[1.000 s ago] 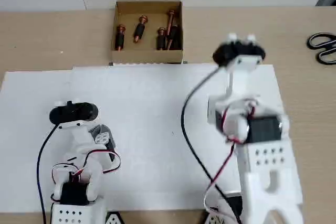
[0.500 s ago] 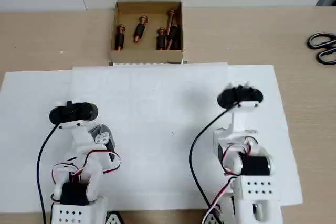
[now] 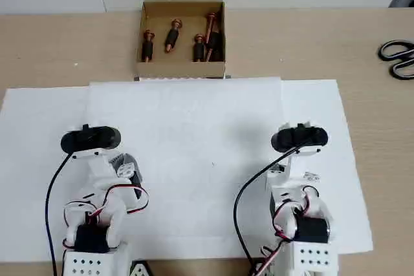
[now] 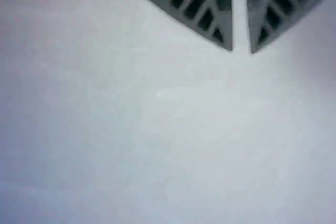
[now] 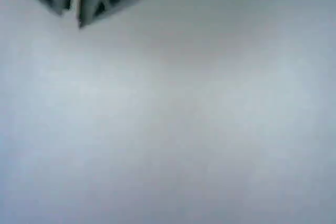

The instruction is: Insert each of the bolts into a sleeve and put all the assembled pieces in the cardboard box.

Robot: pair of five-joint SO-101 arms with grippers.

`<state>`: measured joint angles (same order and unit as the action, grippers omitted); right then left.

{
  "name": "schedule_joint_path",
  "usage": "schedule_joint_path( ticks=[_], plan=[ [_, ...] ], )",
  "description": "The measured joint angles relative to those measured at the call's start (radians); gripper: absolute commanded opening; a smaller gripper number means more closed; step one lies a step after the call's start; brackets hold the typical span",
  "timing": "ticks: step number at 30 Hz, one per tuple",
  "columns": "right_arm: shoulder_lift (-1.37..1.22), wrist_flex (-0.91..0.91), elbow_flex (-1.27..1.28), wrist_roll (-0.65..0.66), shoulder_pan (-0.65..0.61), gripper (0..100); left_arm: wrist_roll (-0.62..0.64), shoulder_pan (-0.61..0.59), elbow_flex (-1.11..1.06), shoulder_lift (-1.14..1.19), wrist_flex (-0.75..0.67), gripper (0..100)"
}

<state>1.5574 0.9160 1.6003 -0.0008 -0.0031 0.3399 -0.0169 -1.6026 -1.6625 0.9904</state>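
Cardboard box (image 3: 183, 69) sits at the far edge of the wooden table (image 3: 65, 37), just past the white paper sheet (image 3: 194, 121). Five assembled pieces (image 3: 173, 35), copper bolts in dark sleeves, lie inside it.

Change: over the last second the right arm (image 3: 299, 185) has pulled back from near the box to a folded pose at the sheet's near edge. The left arm (image 3: 97, 179) has not moved and is folded likewise.

The right gripper (image 5: 72, 18) has its jaws all but together, nothing between them, with only paper under it. The left gripper (image 4: 241, 50) shows a thin slit between its jaws and is also empty.

Judgement: no loose bolt or sleeve is visible on the sheet, so the task looks finished and the arms parked.

Scissors (image 3: 398, 58) lie at the table's far right, well apart from everything. Nothing stands between the arms and the box.
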Motion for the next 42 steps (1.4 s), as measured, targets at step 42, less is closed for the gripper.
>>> schedule_joint_path(
  ticks=[42],
  plan=[
    [0.241, 0.132, 0.051, 0.000, 0.000, 0.3, 0.000, 0.000, 0.000, 0.000, 0.000, 1]
  ],
)
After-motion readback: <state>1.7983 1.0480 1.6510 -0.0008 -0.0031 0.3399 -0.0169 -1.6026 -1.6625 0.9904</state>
